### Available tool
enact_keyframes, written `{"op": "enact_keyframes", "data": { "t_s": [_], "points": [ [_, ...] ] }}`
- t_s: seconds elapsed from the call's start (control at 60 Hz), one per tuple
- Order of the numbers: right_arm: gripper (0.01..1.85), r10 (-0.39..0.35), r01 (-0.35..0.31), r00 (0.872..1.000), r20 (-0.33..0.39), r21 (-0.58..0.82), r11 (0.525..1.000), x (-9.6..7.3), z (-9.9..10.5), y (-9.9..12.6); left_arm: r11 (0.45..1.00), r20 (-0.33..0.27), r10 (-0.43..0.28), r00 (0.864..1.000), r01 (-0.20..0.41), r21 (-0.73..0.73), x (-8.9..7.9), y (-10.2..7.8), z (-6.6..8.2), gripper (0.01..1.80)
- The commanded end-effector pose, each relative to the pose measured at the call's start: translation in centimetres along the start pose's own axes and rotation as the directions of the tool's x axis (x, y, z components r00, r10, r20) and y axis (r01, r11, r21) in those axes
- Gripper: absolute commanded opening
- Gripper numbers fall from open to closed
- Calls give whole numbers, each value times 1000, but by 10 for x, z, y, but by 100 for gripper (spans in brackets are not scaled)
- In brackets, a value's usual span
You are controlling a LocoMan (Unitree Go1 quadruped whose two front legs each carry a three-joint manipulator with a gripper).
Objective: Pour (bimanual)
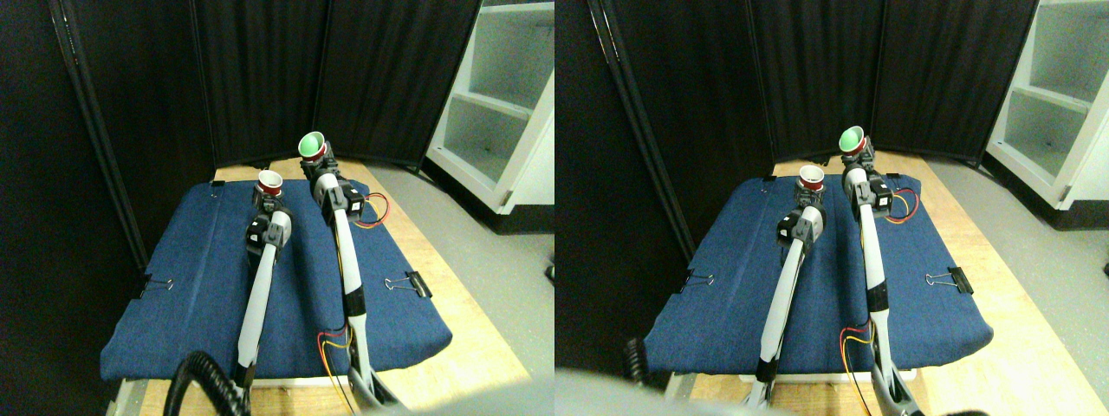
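Blue cloth [199,286], clipped over a wooden table [485,347], lies beneath both my manipulators. My left gripper [270,198] pinches a red-and-white cup [270,181], upright, just above the cloth. My right gripper [319,161] pinches a green cup [311,143], raised higher, just beside the first and tilted with its mouth toward the camera. Contents cannot be seen. Judgement: pouring is not yet aligned; the green rim stands off to the side of the receiving cup, so further tipping here risks spilling onto the cloth. The narrow receiving mouth leaves little margin.
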Motion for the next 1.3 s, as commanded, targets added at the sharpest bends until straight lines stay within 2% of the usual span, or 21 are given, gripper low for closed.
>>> {"op": "enact_keyframes", "data": {
  "t_s": [0.017,0.333,0.517,0.633,1.05,1.2,1.233,1.3],
  "points": [
    [33,31,-31,999,8,-2,1000,-1,0,10,999,-24,-38,999,38,3,-3,-10,-3,33],
    [33,43,-43,999,-17,-50,998,-5,-4,17,999,-36,-39,999,39,8,-4,-17,-10,33],
    [33,70,-74,997,-41,-97,993,-4,-5,19,999,-42,-34,999,34,14,-6,-23,-11,33],
    [33,89,-104,993,-77,-234,967,-5,-5,21,999,-42,-28,999,29,16,-4,-18,-11,33],
    [33,74,-94,995,-67,-378,921,-7,-1,24,999,-45,-34,998,35,3,-3,-20,-12,33],
    [33,74,-98,995,-73,-434,896,-9,-2,26,999,-51,-36,998,36,-4,-2,-21,-14,33],
    [33,77,-102,995,-69,-489,866,-9,-3,26,999,-53,-35,998,35,-5,-3,-21,-15,33],
    [33,67,-92,995,-68,-493,865,-10,-4,28,1000,-49,-31,998,31,-5,-3,-22,-16,33]
  ]
}}
